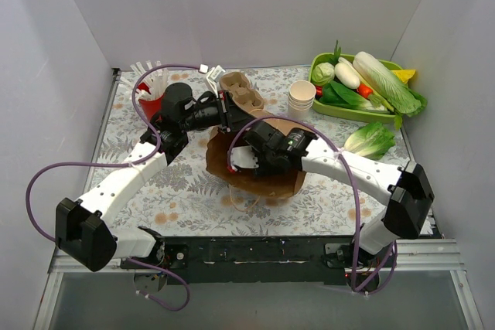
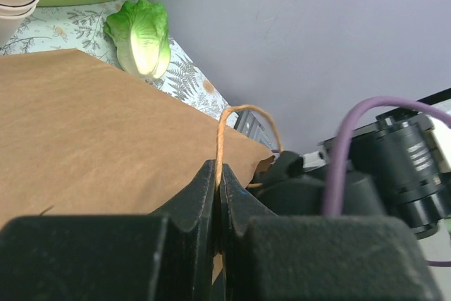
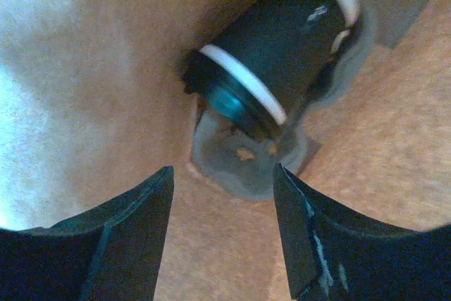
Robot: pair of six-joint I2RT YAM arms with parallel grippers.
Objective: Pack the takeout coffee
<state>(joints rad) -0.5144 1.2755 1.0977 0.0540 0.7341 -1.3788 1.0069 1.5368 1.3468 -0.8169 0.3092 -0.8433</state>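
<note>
Packing under way: at the centre of the overhead view the right gripper (image 3: 222, 174) reaches into the mouth of the brown bag (image 1: 267, 187), its fingers spread and holding nothing. Just beyond them, in the upper middle of the wrist view, the cup (image 3: 275, 54) sits tilted inside the bag, dark with white bands in the dim light, apart from both fingers. To the left, the left gripper (image 2: 218, 174) is clamped on the bag's edge at the twine handle (image 2: 220, 132), apparently holding the mouth open. Farther back, at upper centre, the pulp carrier (image 1: 241, 90) lies outside the bag beside a stack of spare cups (image 1: 302, 98); a green tray (image 1: 340, 111) of vegetables fills the upper right. The cup looks placed and let go; the next move calls for closing the right gripper again inside the bag without snagging paper or tipping the cup.
</note>
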